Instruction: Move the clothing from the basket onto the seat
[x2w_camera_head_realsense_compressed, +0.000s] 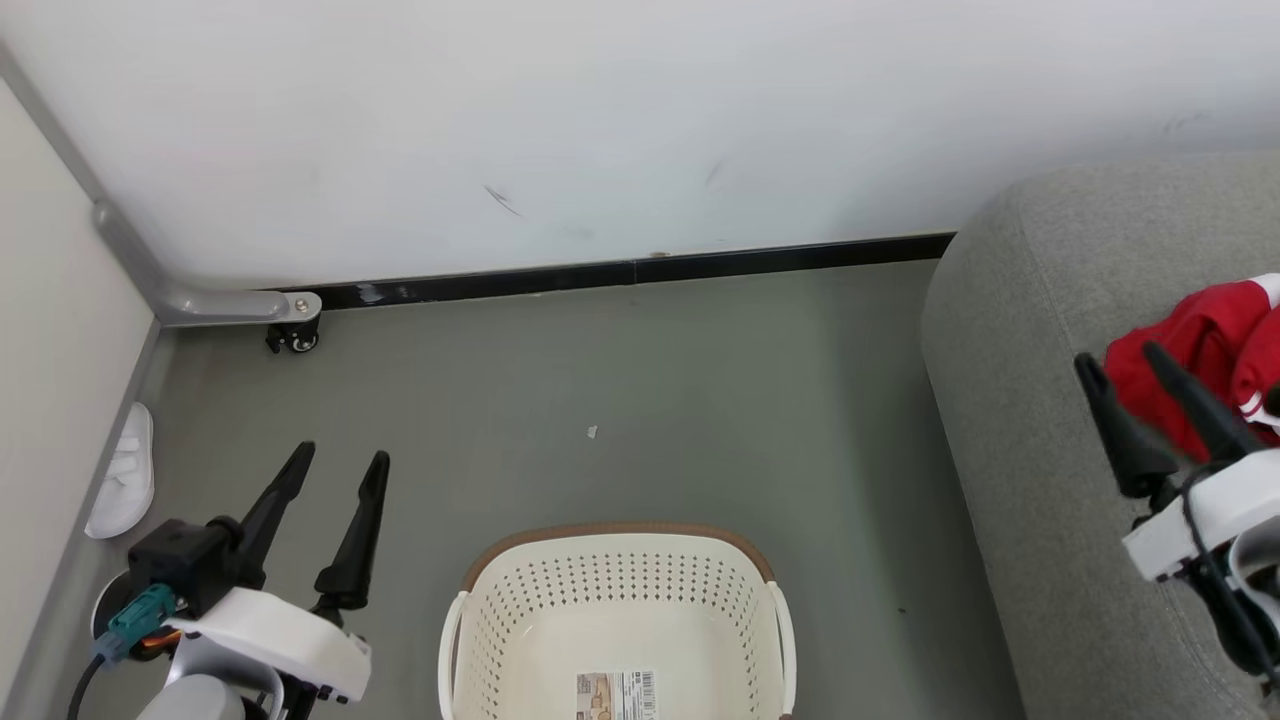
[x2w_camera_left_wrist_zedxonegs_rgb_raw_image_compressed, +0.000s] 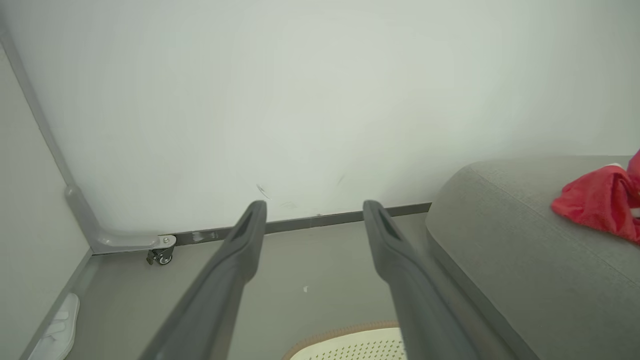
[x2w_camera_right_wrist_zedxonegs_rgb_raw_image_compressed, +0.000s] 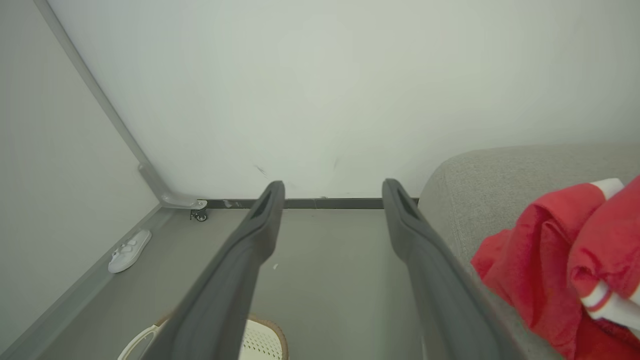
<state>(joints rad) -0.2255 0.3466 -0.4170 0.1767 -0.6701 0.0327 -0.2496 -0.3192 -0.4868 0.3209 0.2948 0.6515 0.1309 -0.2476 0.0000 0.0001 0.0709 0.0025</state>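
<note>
The left claw (x2w_camera_head_realsense_compressed: 340, 456) is seen at the lower left of the head view, its two dark fingers spread wide with nothing held between them. The right claw (x2w_camera_head_realsense_compressed: 1118, 357) is found at the right edge, likewise fully parted and empty, near the red clothing (x2w_camera_head_realsense_compressed: 1190, 345), which is heaped on the grey seat (x2w_camera_head_realsense_compressed: 1010, 420). The cream perforated laundry basket (x2w_camera_head_realsense_compressed: 620, 531) is set on the floor at bottom centre; a printed label (x2w_camera_head_realsense_compressed: 617, 694) is seen on its inner bottom.
</note>
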